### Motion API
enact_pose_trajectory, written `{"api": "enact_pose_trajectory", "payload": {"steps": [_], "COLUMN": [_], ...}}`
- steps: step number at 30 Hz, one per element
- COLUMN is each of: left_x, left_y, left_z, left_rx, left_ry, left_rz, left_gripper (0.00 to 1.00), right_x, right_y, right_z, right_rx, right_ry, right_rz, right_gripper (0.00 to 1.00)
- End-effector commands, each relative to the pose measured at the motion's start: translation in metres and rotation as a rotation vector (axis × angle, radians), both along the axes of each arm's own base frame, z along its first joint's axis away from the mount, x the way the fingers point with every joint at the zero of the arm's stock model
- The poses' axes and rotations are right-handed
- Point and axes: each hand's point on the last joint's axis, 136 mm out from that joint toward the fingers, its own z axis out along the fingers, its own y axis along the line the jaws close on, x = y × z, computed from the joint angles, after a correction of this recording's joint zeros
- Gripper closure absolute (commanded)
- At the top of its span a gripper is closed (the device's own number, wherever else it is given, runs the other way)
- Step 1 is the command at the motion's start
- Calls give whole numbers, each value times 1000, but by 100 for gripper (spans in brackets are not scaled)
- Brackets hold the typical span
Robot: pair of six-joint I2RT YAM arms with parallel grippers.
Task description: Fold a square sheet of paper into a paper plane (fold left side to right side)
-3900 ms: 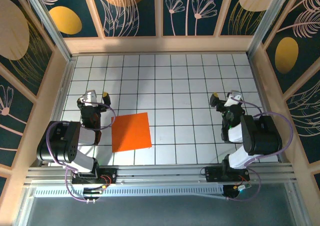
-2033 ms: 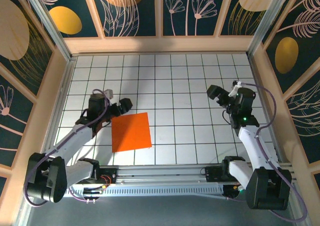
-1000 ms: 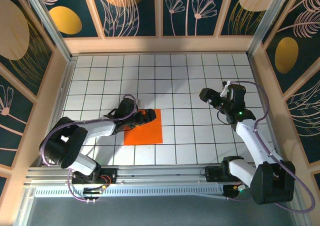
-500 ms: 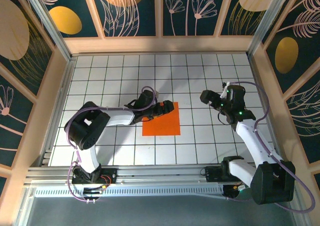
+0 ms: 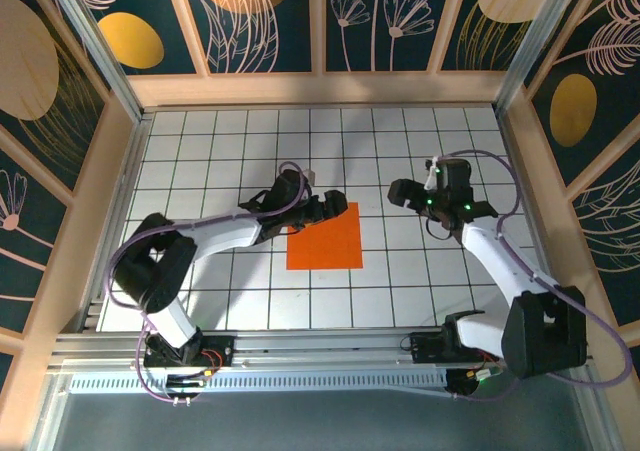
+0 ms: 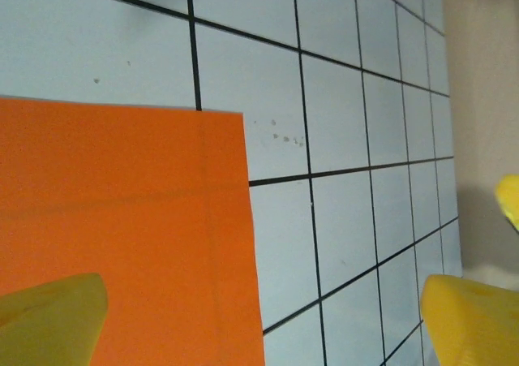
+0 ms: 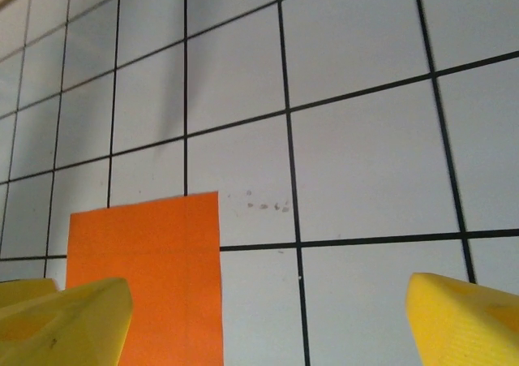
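The square sheet of paper (image 5: 327, 239) lies flat on the white tiled table, bright orange and unfolded. No paper plane is in view. My left gripper (image 5: 320, 211) is over the sheet's far edge, near its far-right corner, jaws wide open and holding nothing. In the left wrist view the tile lines show faintly through the paper (image 6: 122, 220); one yellow finger (image 6: 50, 317) hangs over it and the other (image 6: 470, 321) over bare tiles. My right gripper (image 5: 399, 193) is open about a tile to the right of the sheet's far-right corner. Its wrist view shows that corner of the paper (image 7: 146, 277) between the yellow fingertips (image 7: 69, 317).
The tiled table (image 5: 200, 141) is boxed in by wooden walls (image 5: 320, 89) at the back and on both sides. Both arm bases sit on the metal rail (image 5: 320, 351) at the near edge. Bare tiles lie all around the sheet.
The sheet has slid to the right along with my left gripper, then stopped near the middle of the table. My right gripper has moved left toward the sheet.
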Motion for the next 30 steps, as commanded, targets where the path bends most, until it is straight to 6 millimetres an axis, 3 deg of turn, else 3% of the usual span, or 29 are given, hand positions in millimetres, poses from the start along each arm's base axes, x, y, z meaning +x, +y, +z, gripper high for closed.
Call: {"api": "enact_pose_trajectory", "payload": {"steps": [1, 5, 9, 19, 23, 30], "left_x": [-20, -45, -61, -69, -73, -80], "left_y": [30, 54, 57, 57, 61, 71], "left_z": [-21, -39, -47, -71, -82, -94], "left_rx": [85, 110, 98, 124, 146, 174], "left_ry": [31, 70, 106, 151, 177, 200], "left_rz": [47, 69, 35, 1, 4, 18], "left_gripper": [4, 12, 24, 45, 54, 57], "right_x": [4, 7, 8, 13, 16, 17], "right_y": [13, 40, 69, 134, 143, 147], "right_z": [-3, -15, -35, -82, -98, -113], "right_rx": [-72, -125, -193, -309, -367, -391], "right_ry": [15, 44, 89, 179, 196, 217], "right_rz": [36, 96, 164, 304, 312, 315], "right_gripper": [10, 8, 7, 2, 2, 1]}}
